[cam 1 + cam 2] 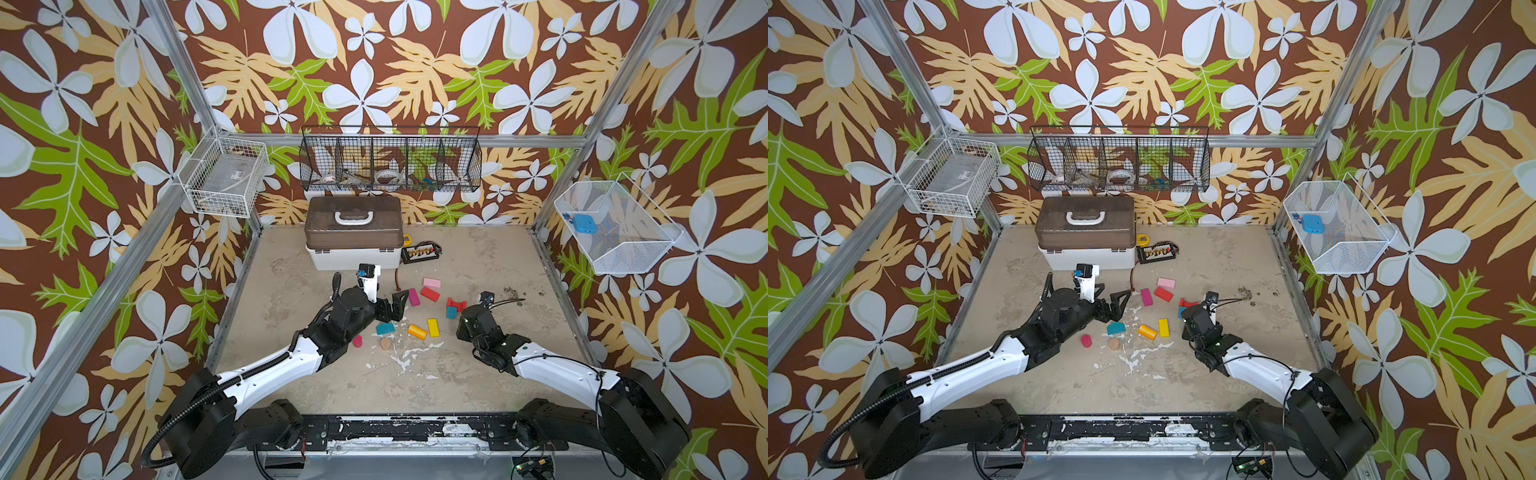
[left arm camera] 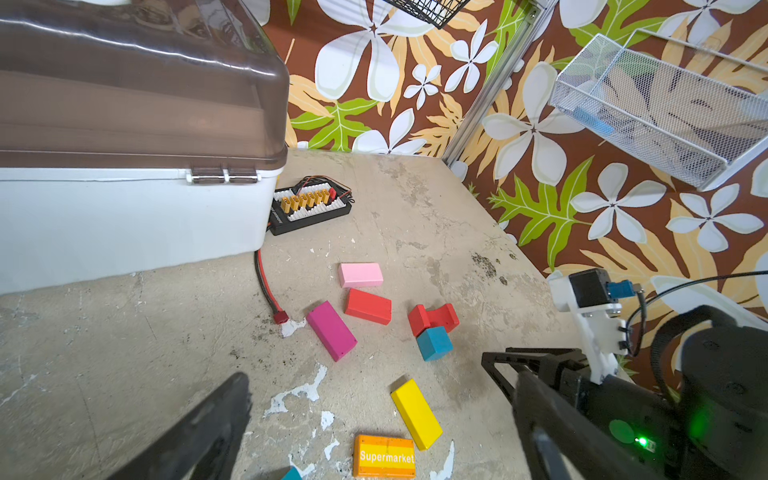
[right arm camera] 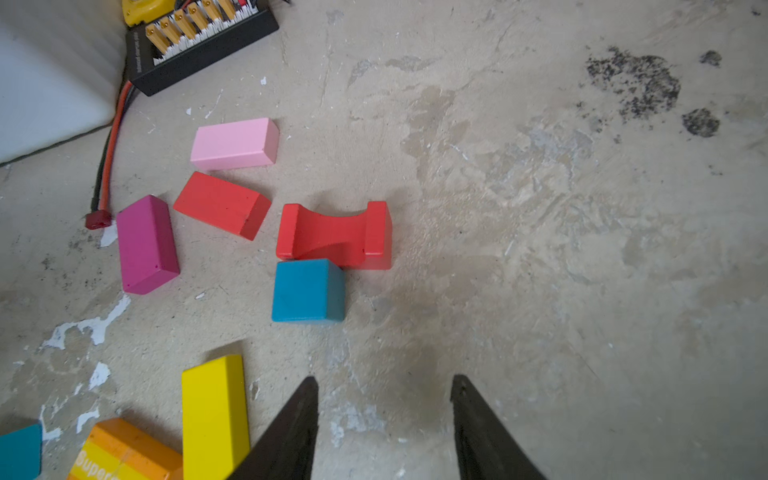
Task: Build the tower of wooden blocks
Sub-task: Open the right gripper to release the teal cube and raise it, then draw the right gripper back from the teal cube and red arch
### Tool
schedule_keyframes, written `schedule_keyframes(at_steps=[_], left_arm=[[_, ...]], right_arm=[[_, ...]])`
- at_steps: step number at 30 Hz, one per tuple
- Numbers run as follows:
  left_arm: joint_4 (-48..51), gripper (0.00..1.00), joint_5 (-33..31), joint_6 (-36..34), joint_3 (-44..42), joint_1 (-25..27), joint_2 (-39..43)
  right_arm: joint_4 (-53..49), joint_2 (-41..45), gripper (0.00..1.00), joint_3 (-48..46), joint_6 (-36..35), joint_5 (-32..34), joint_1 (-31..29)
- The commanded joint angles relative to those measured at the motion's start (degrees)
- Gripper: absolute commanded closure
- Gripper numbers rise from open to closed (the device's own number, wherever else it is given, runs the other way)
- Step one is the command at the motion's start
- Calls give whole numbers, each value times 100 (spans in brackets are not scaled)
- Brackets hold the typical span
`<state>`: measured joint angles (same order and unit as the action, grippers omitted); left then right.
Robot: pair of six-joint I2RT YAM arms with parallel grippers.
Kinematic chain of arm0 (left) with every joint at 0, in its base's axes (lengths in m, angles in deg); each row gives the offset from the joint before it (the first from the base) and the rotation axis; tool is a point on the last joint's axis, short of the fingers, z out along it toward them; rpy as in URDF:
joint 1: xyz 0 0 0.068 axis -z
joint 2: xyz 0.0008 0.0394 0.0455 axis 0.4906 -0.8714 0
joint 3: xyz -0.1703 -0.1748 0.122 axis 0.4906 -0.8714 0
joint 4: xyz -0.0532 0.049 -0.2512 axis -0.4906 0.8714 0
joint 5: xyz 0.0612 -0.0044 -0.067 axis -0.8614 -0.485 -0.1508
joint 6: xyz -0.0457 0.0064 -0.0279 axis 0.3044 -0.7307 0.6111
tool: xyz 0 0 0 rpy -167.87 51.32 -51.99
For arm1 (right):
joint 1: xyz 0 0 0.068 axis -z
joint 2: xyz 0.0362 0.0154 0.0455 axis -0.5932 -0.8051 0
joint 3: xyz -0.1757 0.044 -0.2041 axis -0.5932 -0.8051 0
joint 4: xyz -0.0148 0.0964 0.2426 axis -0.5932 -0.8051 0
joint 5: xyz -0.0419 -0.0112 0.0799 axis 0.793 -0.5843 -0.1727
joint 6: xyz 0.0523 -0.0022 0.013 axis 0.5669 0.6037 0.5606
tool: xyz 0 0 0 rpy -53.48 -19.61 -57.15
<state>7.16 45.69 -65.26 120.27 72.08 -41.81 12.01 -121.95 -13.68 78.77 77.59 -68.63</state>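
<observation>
The wood blocks lie loose on the floor and no tower is in view. Pink (image 1: 432, 283), red (image 1: 429, 294) and magenta (image 1: 414, 297) bars lie at the back. A red arch (image 3: 334, 232) touches a blue cube (image 3: 307, 291). Nearer are a yellow bar (image 1: 432, 327), an orange cylinder (image 1: 417, 331), a teal roof piece (image 1: 385, 328), a crimson cylinder (image 1: 357, 341) and a tan one (image 1: 386, 343). My left gripper (image 2: 380, 382) hangs open near the magenta bar. My right gripper (image 3: 384, 379) is open and empty, short of the blue cube.
A white toolbox with a brown lid (image 1: 353, 237) stands at the back, with a black-and-orange electronic board (image 1: 420, 252) beside it. A red-black cable (image 2: 266, 286) ends next to the magenta bar. Wire baskets (image 1: 390, 160) hang on the walls.
</observation>
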Motion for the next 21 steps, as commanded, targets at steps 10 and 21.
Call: schedule_keyframes(at_steps=[10,21], left_arm=[[-39,0,-37,-28,0,2,8],[-38,0,-29,-20,9,1,6]], right_arm=[[621,-1285,51,481,-62,-513,13],[589,-1468,52,609,-98,-410,17]])
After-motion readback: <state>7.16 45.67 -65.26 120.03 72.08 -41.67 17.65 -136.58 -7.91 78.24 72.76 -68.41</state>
